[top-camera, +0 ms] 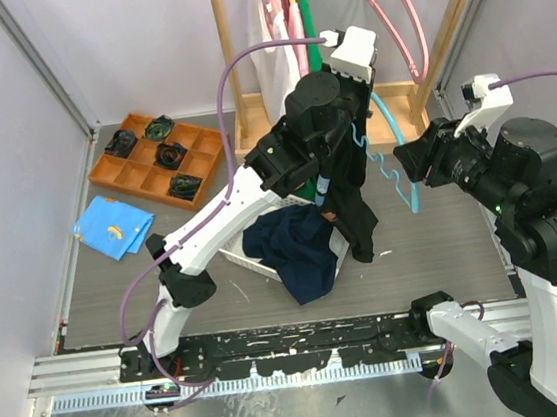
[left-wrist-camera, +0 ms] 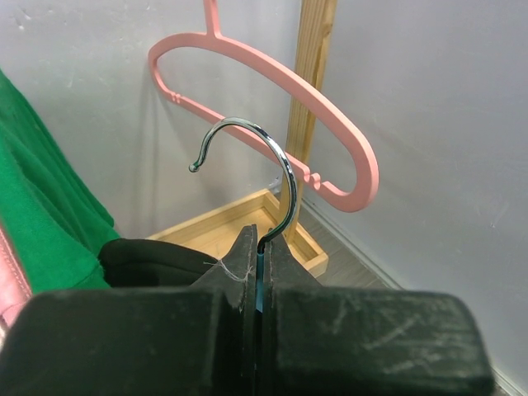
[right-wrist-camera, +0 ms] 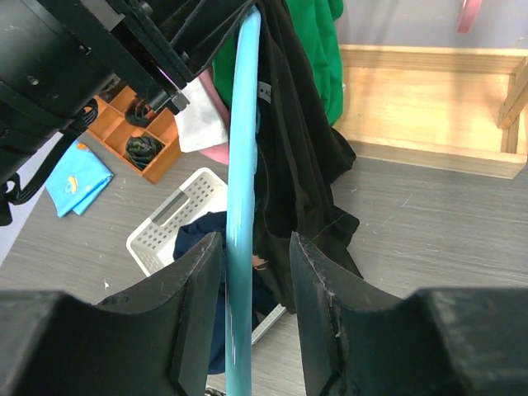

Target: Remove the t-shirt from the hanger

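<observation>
A black t-shirt (top-camera: 353,195) hangs on a light blue hanger (top-camera: 392,135) held up over the table's middle. My left gripper (top-camera: 334,112) is shut on the hanger's neck, just below its chrome hook (left-wrist-camera: 268,161); the jaws (left-wrist-camera: 264,245) pinch the blue neck. My right gripper (top-camera: 407,166) is open and straddles the hanger's blue arm (right-wrist-camera: 244,148), which runs between its fingers close to the left one (right-wrist-camera: 202,264). The t-shirt (right-wrist-camera: 301,148) drapes just beyond the right gripper (right-wrist-camera: 256,244).
A white basket (top-camera: 236,257) with a navy garment (top-camera: 299,251) sits below the shirt. A wooden rack (top-camera: 231,73) at the back carries pink hangers (top-camera: 392,14) and green and white garments. An orange compartment tray (top-camera: 143,169) and a blue cloth (top-camera: 112,227) lie at the left.
</observation>
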You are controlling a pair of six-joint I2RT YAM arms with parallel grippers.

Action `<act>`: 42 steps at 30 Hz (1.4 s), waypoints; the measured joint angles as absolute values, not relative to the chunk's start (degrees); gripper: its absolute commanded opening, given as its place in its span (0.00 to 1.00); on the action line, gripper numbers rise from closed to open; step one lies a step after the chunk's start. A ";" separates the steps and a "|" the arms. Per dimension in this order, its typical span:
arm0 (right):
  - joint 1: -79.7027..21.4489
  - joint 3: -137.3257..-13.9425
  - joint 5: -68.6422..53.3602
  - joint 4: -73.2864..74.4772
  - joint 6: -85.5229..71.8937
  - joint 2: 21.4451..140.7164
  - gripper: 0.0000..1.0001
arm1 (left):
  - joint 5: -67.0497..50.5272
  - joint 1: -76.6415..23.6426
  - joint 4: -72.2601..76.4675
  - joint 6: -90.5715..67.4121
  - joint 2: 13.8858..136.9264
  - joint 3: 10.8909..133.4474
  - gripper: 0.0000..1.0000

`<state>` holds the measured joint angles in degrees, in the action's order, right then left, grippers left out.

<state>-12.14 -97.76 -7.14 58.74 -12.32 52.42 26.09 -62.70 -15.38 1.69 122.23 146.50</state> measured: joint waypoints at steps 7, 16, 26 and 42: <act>-12.12 -96.71 -7.16 58.24 -12.12 53.30 0.32 | 26.24 -63.31 -15.53 1.85 122.54 146.50 0.00; -12.14 -94.74 -7.14 57.04 -11.88 53.63 0.25 | 26.33 -64.29 -15.77 1.89 122.54 146.98 0.00; -12.14 -94.13 -7.81 56.16 -11.20 53.19 0.00 | 26.28 -64.55 -15.77 1.89 122.54 147.33 0.15; -12.14 -91.66 -5.15 54.85 -11.07 49.12 0.01 | 25.06 -64.71 -13.91 2.79 119.20 143.04 0.60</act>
<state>-12.14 -91.66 -5.15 54.85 -11.07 49.12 25.06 -64.71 -13.91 2.79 119.20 143.04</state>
